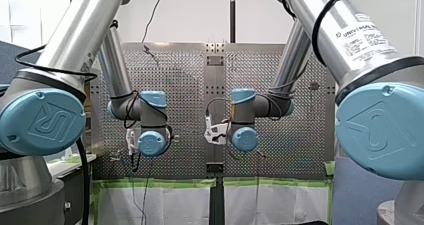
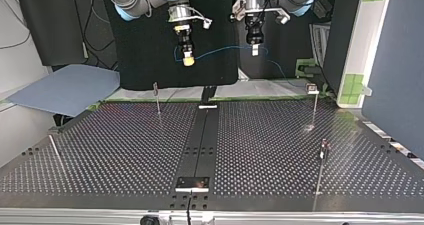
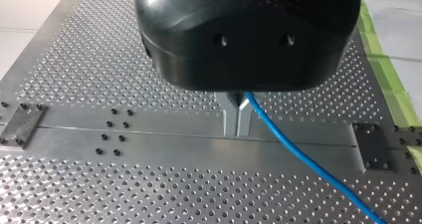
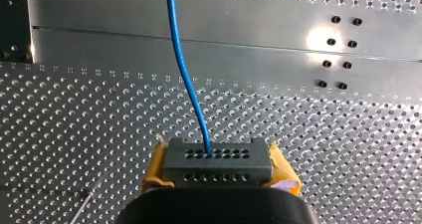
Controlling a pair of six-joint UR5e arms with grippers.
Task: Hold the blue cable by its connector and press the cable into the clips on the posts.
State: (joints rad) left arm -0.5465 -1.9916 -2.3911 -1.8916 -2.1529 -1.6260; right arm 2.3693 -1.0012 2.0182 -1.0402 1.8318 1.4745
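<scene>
Currently on record, 4 entries.

1. Right hand [image 4: 219, 170]: yellow pads pinching a grey connector [image 4: 217, 157] by its 2 sides. It is held above the desk [image 2: 125, 150] without touching it, at 11 o'clock in the top view.
2. Cable [image 4: 181, 69], blue: leaves the connector's perforated face and runs straight ahead of the right hand. It then spans in a slack line to the left hand. All of it is aloft, apart from the posts.
3. Left hand [image 3: 236, 129]: black body, 2 metal fingers pressed together on the cable, which trails off to one side over the desk. At 12 to 1 o'clock in the top view, near the right hand.
4. Posts, 4 thin uprights on the desk, top view: 1 [image 2: 157, 96] at 10 o'clock, 1 [image 2: 314, 102] at 2 o'clock, 1 [image 2: 322, 160] at 4 o'clock, 1 at 8 to 9 o'clock. Each stands well apart from both hands.
</scene>
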